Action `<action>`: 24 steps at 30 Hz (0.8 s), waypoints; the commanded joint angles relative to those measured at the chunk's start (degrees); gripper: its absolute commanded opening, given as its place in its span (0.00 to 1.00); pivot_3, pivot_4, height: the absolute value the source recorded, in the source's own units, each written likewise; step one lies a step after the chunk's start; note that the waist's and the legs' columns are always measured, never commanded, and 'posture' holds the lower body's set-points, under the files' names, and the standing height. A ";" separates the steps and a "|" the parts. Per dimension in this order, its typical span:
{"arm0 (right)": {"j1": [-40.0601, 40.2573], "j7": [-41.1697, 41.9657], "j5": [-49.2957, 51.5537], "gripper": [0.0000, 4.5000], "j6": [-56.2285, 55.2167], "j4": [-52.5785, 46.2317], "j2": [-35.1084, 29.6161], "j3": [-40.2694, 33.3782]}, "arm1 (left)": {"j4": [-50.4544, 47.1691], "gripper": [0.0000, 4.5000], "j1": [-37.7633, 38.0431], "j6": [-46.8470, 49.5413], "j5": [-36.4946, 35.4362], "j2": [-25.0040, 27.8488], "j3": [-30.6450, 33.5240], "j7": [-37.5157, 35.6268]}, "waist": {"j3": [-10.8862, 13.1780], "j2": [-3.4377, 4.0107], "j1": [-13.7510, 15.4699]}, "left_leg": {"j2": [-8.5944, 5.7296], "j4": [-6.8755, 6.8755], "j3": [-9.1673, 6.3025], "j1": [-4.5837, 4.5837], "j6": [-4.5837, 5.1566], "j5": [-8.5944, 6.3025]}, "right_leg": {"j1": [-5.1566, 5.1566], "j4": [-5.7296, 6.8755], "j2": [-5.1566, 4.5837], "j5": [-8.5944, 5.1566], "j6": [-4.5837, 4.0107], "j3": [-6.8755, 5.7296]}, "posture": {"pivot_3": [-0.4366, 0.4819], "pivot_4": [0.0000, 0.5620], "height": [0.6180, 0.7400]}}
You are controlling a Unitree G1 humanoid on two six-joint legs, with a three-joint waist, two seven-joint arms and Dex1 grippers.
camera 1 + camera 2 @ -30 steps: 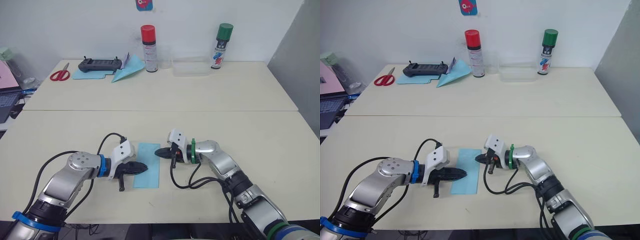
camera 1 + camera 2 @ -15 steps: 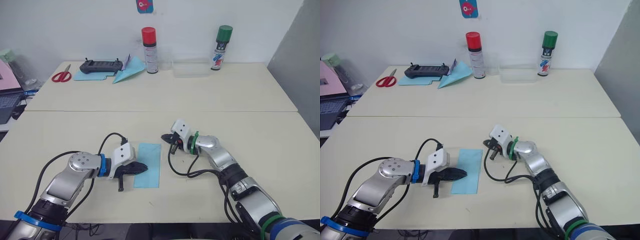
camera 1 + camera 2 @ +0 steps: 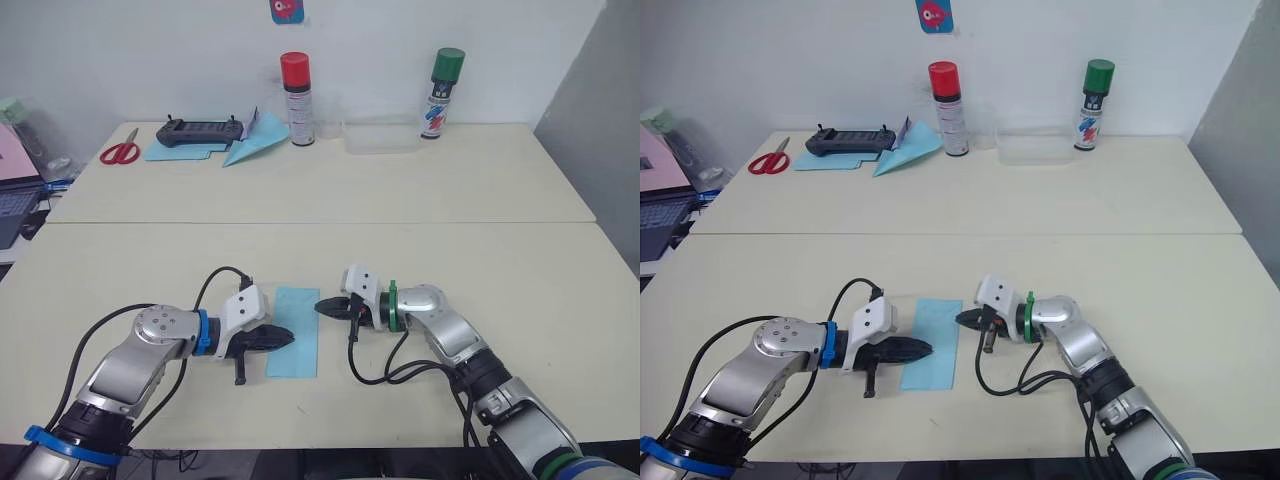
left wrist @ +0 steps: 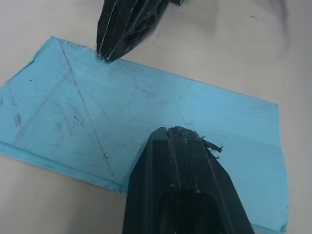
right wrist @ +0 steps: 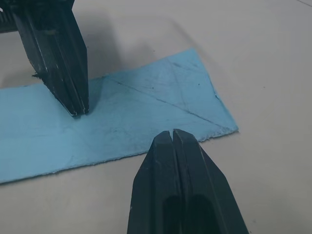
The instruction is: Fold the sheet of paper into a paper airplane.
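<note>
Near the front edge of the table (image 3: 520, 250), both arms bent low and reaching inward toward each other, forearms almost flat above the surface. Left gripper (image 3: 284, 338) pointing toward the right arm, fingers pressed together, tips down on the sheet of paper (image 3: 295, 331) at about the middle of its nearer long side. Right gripper (image 3: 322, 307) pointing back toward the left one, fingers likewise closed with nothing between them, tips at the paper's far long edge near one corner; touching or just above, cannot tell. From the left wrist view, same closed pair of fingertips (image 4: 175, 139) resting on the blue sheet, the other gripper's tips meeting the opposite edge. From the right wrist view, closed fingertips (image 5: 171, 141) just beside the paper's border.

Between the two grippers, paper lying flat as a long narrow light blue rectangle, faint diagonal creases across it.

Well beyond the grippers, along the back of the table: clear plastic box (image 3: 382, 135), contents not discernible; red-capped spray can (image 3: 297, 98) on its left, green-capped spray can (image 3: 440, 93) on its right. Further to the left, blue paper dart (image 3: 254, 139), black controller (image 3: 199, 129) on another blue sheet, red scissors (image 3: 120, 150).
</note>
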 commanded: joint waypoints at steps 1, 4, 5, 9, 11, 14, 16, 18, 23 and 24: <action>1.92 4.11 -1.63 0.01 1.97 -1.01 -0.65 4.63 | 1.16 0.00 2.02 2.82 1.55 1.18 -0.75 0.86 | -0.01 0.00 -0.06 | 0.00 -0.03 0.00 0.01 0.00 0.00 | 0.00 0.00 0.00 -0.01 -0.01 0.00 | 0.48 0.27 1.00; 3.76 7.72 -0.98 0.01 3.99 -4.53 -2.28 6.93 | 0.56 0.00 2.67 3.57 1.38 1.42 -0.08 1.01 | -0.05 -0.02 -0.09 | 0.00 -0.12 0.00 0.02 -0.01 -0.01 | 0.00 0.00 0.00 -0.06 0.06 -0.01 | 0.48 0.27 1.00; 4.37 8.64 -0.77 0.01 4.93 -5.84 -2.70 7.60 | 0.33 0.00 2.86 3.78 1.36 1.51 0.07 1.01 | -0.06 -0.02 -0.08 | 0.00 -0.16 -0.01 0.02 -0.01 -0.02 | 0.00 0.00 0.00 -0.06 0.13 -0.02 | 0.48 0.27 1.00; 6.44 11.08 -0.53 0.01 7.80 -10.24 -3.59 10.13 | -0.36 0.00 3.38 4.61 1.08 1.82 0.42 1.10 | -0.13 -0.03 -0.08 | 0.00 -0.47 -0.03 0.10 -0.03 -0.03 | -0.02 -0.02 -0.02 -0.13 0.25 -0.06 | 0.48 0.27 1.00; 7.07 11.88 -0.46 0.01 9.45 -11.71 -3.93 11.07 | -0.66 0.00 3.64 4.99 0.85 1.92 0.61 1.18 | -0.18 -0.04 -0.10 | 0.01 -0.61 -0.05 0.14 -0.03 -0.03 | -0.03 -0.02 -0.02 -0.19 0.23 -0.09 | 0.48 0.27 1.00; 7.81 13.06 -0.30 0.01 11.68 -13.59 -4.82 12.11 | -1.08 0.00 3.88 5.66 0.51 1.90 0.63 1.47 | -0.19 -0.04 -0.11 | 0.03 -0.74 -0.06 0.17 -0.04 -0.03 | -0.05 -0.02 -0.01 -0.26 0.18 -0.12 | 0.48 0.27 1.00; 8.55 14.86 0.31 0.01 14.92 -15.57 -6.15 13.30 | -1.40 0.00 4.08 5.92 0.50 1.88 0.57 1.63 | -0.19 -0.04 -0.11 | 0.03 -0.76 -0.07 0.17 -0.04 -0.04 | -0.05 -0.03 -0.01 -0.28 0.17 -0.14 | 0.48 0.27 1.00; 8.81 16.75 1.17 0.01 18.17 -16.97 -7.38 14.41 | -1.44 0.00 4.07 6.04 0.57 1.82 0.52 1.72 | -0.20 -0.05 -0.11 | 0.03 -0.76 -0.07 0.16 -0.07 -0.06 | -0.05 -0.06 -0.02 -0.29 0.18 -0.13 | 0.48 0.27 1.00; 8.28 20.25 3.07 0.01 22.12 -17.31 -10.16 15.51 | -1.16 0.00 3.66 5.93 0.79 1.16 0.34 2.32 | -0.26 -0.09 -0.05 | 0.01 -0.76 -0.06 0.16 -0.11 -0.08 | -0.03 -0.11 -0.05 -0.30 0.21 -0.15 | 0.48 0.27 1.00; 8.09 20.54 3.32 0.01 22.23 -17.24 -10.55 15.25 | -1.04 0.00 3.46 5.93 0.83 0.99 0.23 2.44 | -0.29 -0.12 -0.01 | 0.00 -0.76 -0.07 0.16 -0.12 -0.08 | -0.02 -0.12 -0.07 -0.31 0.22 -0.17 | 0.48 0.27 1.00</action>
